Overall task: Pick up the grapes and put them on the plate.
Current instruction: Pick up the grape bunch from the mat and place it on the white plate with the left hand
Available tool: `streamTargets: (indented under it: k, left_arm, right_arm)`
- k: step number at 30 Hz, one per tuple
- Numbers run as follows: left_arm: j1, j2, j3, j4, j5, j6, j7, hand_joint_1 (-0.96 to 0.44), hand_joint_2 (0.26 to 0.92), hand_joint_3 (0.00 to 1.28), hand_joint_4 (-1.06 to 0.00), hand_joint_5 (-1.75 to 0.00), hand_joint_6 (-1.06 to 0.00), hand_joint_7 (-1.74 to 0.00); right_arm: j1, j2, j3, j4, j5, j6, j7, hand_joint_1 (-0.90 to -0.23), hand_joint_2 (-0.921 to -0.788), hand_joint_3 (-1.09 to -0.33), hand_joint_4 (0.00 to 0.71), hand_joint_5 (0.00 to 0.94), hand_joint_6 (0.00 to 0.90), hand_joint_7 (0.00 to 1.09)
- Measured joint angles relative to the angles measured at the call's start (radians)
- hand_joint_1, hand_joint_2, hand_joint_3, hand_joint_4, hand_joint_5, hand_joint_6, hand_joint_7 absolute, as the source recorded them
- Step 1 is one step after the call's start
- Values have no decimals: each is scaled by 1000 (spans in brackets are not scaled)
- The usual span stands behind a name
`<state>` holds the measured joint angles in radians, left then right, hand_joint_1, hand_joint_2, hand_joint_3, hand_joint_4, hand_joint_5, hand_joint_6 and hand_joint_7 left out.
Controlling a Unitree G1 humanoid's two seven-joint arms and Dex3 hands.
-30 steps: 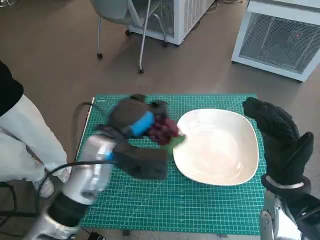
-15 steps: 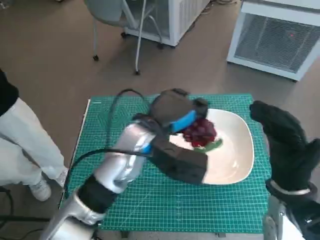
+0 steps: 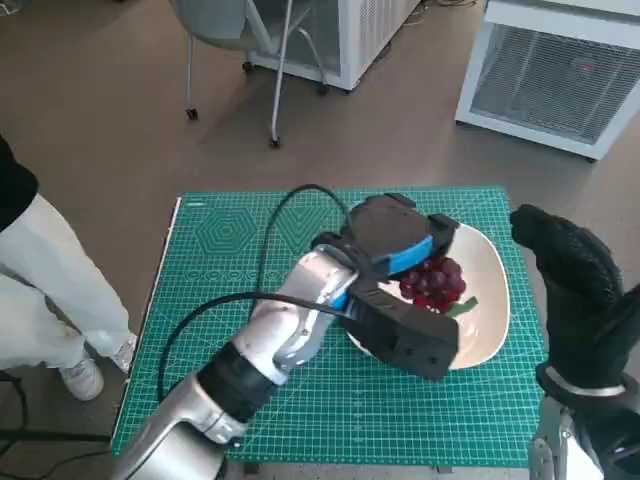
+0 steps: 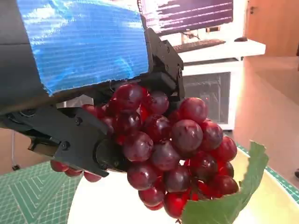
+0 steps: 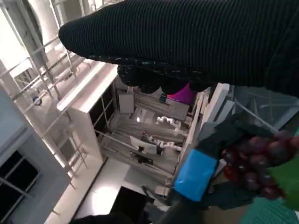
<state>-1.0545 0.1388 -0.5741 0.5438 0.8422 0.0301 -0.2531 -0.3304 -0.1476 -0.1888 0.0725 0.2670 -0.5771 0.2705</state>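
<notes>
Robot hand on the left (image 3: 400,255), black with blue tape across its back, grasps the grapes (image 3: 432,282) from the side, and in the left wrist view its fingers (image 4: 79,140) wrap the top of the dark red bunch while the lower berries and a green leaf (image 4: 229,200) hang free. The bunch hangs over the white plate (image 3: 490,310), not plainly resting on it. Judging by the glossy, uniform berries, the grapes may be an imitation cluster, light and fairly firm; either way the berries look smooth and slippery, and the bunch is loose enough to swing, so the hold belongs high, around the upper mass near the stem, as it is now, and the release should be low over the plate. Nearer the camera on the right, the right robot hand (image 3: 575,290) in its knitted glove is raised beside the plate, holding nothing, fingers extended. Under everything lies the green cutting mat (image 3: 230,300) on the surface, with chair legs (image 3: 280,90) beyond.
</notes>
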Motion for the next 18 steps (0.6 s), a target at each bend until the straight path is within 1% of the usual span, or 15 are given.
streamTargets:
  k: [5, 12, 18]
  left_arm:
    - [-13, -6, 0, 30, -12, -10, -1, 6, 921, 202, -594, -1395, -441, -1215]
    - [-19, -8, 0, 64, -18, -23, -1, 3, 921, 227, -487, -1375, -464, -1341]
    - [-20, -10, 0, 91, -21, -28, -1, 6, 921, 246, -520, -1449, -411, -1274]
  right_arm:
    - [8, 4, 1, -15, 0, 0, -5, -518, -921, -670, 419, 2, 36, 601]
    - [13, 9, 2, -17, 0, 0, -9, -518, -921, -672, 418, 1, 31, 603]
    - [14, 14, 4, -17, -1, 0, -15, -519, -921, -672, 418, 1, 29, 605]
